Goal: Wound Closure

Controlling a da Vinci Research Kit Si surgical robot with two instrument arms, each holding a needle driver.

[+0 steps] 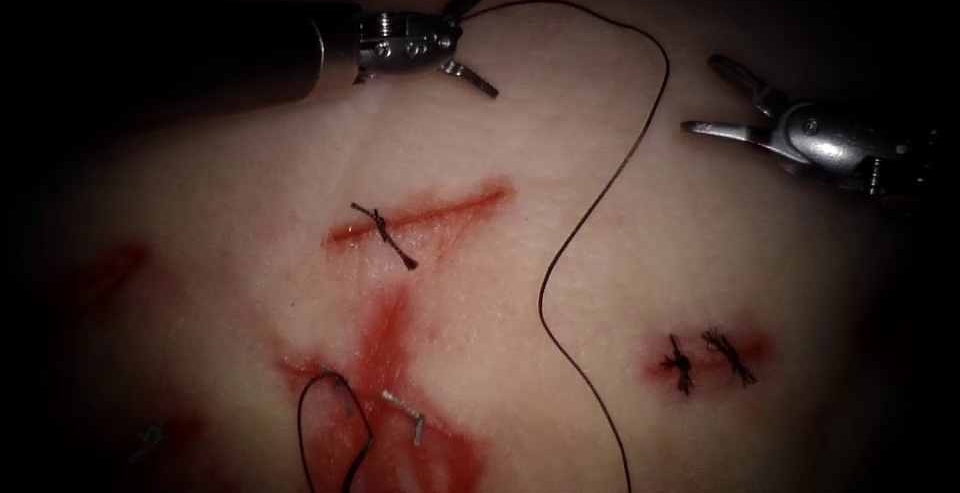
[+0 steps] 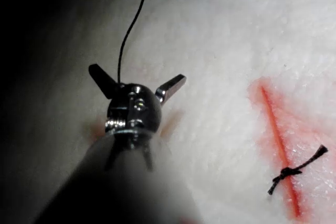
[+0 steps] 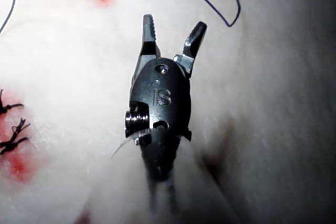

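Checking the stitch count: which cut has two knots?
The small cut at the right: two knots side by side. The long slanted cut has one.

You cannot tell where the thread [image 1: 600, 183] ends, since it runs off the endoscope view's bottom edge, and the small pale object [image 1: 405, 415] in the red fluid [image 1: 400, 433] is too faint to identify.

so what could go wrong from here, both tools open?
1. Both the left tool and right tool have open jaws holding nothing, so the long thread lies slack on the tissue and could snag on a jaw; it runs right past the left tool's jaws.
2. I can't make out the needle with confidence, so regrasping may be slow.
3. The cut carries one knot; most of it looks unstitched.
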